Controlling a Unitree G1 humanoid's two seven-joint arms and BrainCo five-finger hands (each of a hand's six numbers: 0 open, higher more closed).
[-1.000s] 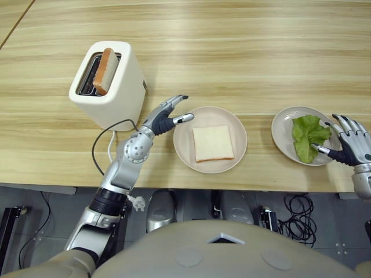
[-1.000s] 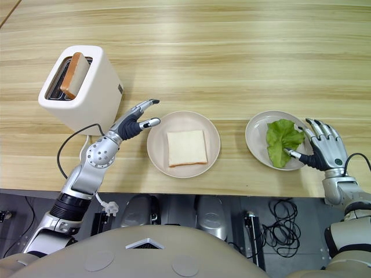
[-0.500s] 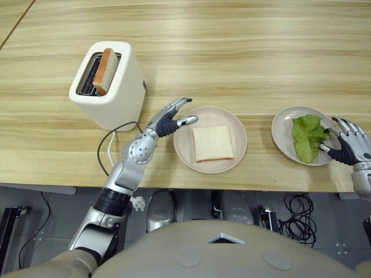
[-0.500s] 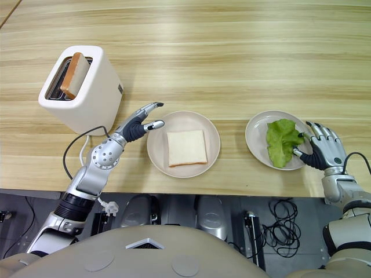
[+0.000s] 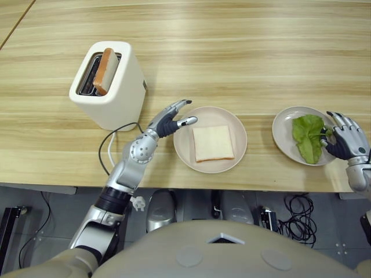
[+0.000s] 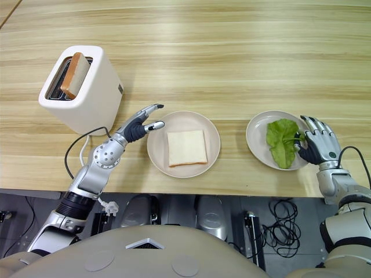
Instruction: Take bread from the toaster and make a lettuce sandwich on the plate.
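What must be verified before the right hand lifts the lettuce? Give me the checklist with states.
1. Bread slice flat on middle plate: ok.
2. Lettuce lying on right plate: ok.
3. Right hand at lettuce's right edge, grip firm: cannot tell.
4. Left hand open, beside the plate, off the slice: ok.
5. Second slice out of toaster: not ok, it stands in the slot.
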